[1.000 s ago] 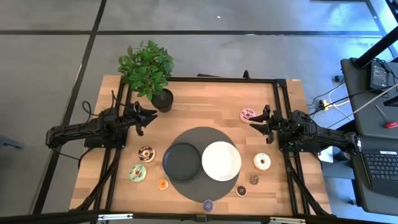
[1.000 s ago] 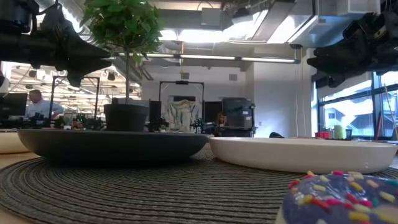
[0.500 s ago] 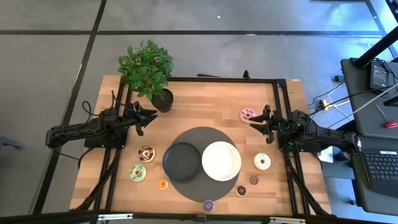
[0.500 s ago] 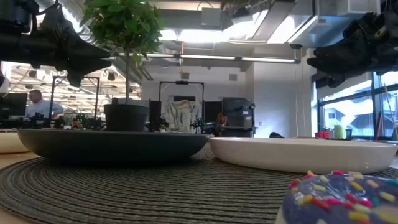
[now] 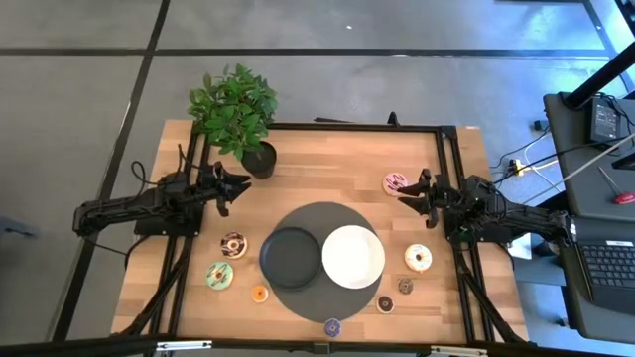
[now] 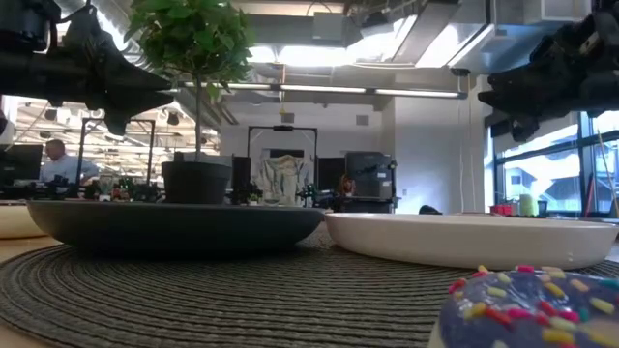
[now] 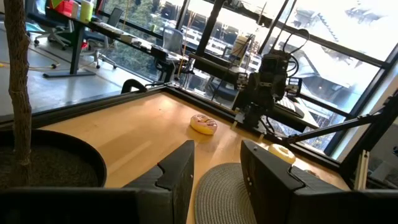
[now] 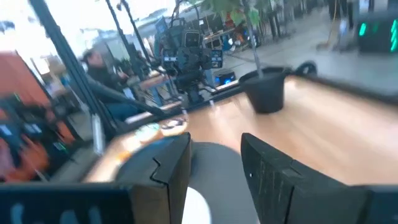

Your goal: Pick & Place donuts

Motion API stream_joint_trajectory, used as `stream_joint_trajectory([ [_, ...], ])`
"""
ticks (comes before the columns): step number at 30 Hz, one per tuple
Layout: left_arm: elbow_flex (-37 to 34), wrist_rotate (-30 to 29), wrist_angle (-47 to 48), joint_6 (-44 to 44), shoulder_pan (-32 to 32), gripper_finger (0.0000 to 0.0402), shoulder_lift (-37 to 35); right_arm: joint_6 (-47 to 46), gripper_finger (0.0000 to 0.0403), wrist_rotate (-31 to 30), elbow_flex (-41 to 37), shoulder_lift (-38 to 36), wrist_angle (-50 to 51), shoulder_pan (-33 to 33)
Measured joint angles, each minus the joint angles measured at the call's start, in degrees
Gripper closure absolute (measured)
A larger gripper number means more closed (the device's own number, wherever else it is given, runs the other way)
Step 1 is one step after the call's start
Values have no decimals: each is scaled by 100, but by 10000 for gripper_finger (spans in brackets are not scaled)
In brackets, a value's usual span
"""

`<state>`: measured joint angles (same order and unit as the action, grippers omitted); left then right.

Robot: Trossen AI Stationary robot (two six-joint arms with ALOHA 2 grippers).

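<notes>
Both grippers are open and hover above the table, touching nothing. My left gripper [image 5: 238, 186] [image 7: 214, 180] is at the far left, beside the plant pot. My right gripper [image 5: 409, 193] [image 8: 217, 174] hangs just near of the pink donut [image 5: 395, 182] [image 7: 204, 123]. The other donuts lie flat on the wood: white [image 5: 418, 259], chocolate [image 5: 233, 244], green [image 5: 219, 276], mini orange [image 5: 260, 294], two mini brown ones [image 5: 405, 286] [image 5: 385, 303]. The mini purple one [image 5: 332, 325] [image 6: 527, 309] sits at the mat's near edge.
A dark grey plate [image 5: 291, 258] and a white plate [image 5: 352, 256] sit side by side on a round dark mat [image 5: 322, 218] at the table's middle. A potted plant [image 5: 238, 114] stands at the far left. Bare wood shows between mat and far edge.
My right gripper has turned a little in the low view, and its wrist view is blurred by motion. The donuts, plates and my left arm stay where they were.
</notes>
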<state>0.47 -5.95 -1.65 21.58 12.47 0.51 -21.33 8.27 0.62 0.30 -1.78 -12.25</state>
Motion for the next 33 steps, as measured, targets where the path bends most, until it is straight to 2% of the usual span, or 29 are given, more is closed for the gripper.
stream_joint_trajectory([
  [5,2,-40,0,-486,0,274,1,-1185,258,-4,-1,1,0,0],
  [11,2,-40,-2,-425,2,274,-1,-1397,255,-104,-1,1,11,0],
  [16,1,-40,-2,-428,2,274,-1,-1362,213,-414,0,2,28,0],
  [21,0,-40,-2,-430,1,274,1,-676,151,-423,0,1,32,0],
  [23,0,-40,-2,-430,2,274,-1,-664,136,-455,-2,2,2,0],
  [29,0,-41,-2,-432,1,274,0,-633,123,-1223,164,134,-164,-2],
  [33,2,-46,-11,-434,2,274,1,-427,126,-1636,788,709,542,-2],
])
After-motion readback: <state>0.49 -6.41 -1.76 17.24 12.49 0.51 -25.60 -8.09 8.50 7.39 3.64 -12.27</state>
